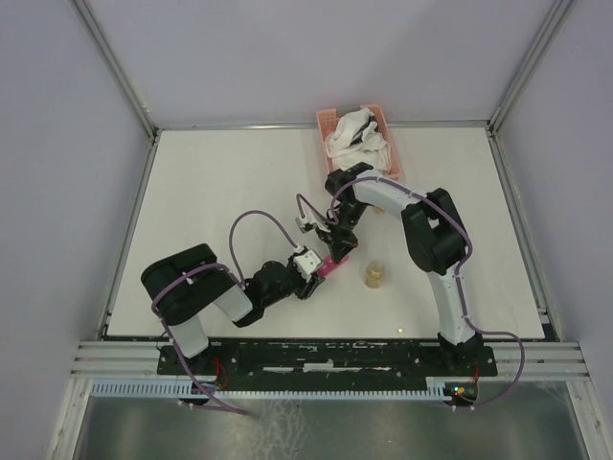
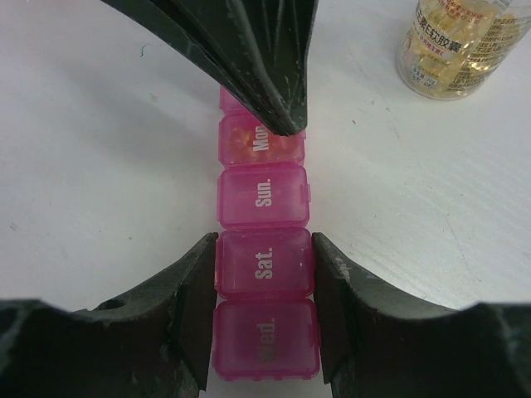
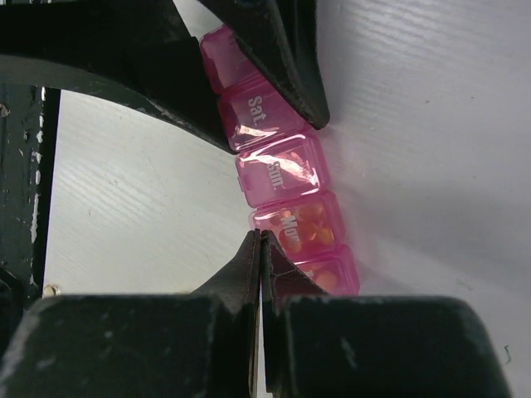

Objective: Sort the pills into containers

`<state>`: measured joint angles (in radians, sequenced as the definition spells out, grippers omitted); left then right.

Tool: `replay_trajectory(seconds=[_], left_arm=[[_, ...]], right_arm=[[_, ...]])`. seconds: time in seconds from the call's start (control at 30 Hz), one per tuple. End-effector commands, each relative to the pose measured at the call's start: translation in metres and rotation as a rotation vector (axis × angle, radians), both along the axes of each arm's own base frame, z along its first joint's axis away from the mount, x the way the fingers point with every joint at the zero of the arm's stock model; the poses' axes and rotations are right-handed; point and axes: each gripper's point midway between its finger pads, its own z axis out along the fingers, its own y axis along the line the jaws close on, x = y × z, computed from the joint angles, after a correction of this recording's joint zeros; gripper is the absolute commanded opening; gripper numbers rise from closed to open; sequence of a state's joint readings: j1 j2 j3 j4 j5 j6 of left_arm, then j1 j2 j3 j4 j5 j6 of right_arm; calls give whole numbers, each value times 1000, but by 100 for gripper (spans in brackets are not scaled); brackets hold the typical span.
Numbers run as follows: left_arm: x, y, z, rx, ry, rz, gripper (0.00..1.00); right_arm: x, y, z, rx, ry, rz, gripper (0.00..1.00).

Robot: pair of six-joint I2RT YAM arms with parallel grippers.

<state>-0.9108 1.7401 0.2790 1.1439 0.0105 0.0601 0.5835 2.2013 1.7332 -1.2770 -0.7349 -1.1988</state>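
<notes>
The magenta-pink strip box (image 1: 330, 266) lies on the white table, its lids reading Wed., Sat., Sun. and Mon. (image 2: 264, 195). My left gripper (image 2: 264, 282) is shut on its sides at the Sat. and Wed. compartments. Yellow-orange pills (image 3: 311, 228) show through the Mon. lid and the compartment beyond it. My right gripper (image 3: 260, 240) is shut, with nothing seen between its tips, which touch the edge of the Mon. compartment. In the left wrist view the right fingers (image 2: 265, 75) hang over that compartment. The clear jar (image 1: 374, 275) of amber pills stands upright to the right of the box, and also shows in the left wrist view (image 2: 456, 46).
A pink lattice basket (image 1: 328, 119) with white cloth sits at the table's back edge, behind the right arm. Both arms meet over the middle front of the table.
</notes>
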Motion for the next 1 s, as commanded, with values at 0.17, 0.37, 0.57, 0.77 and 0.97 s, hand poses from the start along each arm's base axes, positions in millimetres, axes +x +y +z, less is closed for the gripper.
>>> replay_trajectory(seconds=[0.17, 0.37, 0.57, 0.77, 0.97], left_arm=[[1, -5, 13, -39, -24, -17, 33], [2, -5, 13, -39, -22, -17, 33], [1, -6, 11, -43, -12, -14, 32], [1, -3, 14, -56, -18, -7, 32], [2, -3, 16, -77, -31, 1, 32]], right_arm=[[10, -1, 5, -26, -119, -29, 1], [14, -2, -3, -71, -189, -33, 1], [8, -4, -11, -96, -251, -23, 1], [-3, -5, -12, -109, -232, -30, 1], [0, -6, -23, -176, -255, -104, 1]])
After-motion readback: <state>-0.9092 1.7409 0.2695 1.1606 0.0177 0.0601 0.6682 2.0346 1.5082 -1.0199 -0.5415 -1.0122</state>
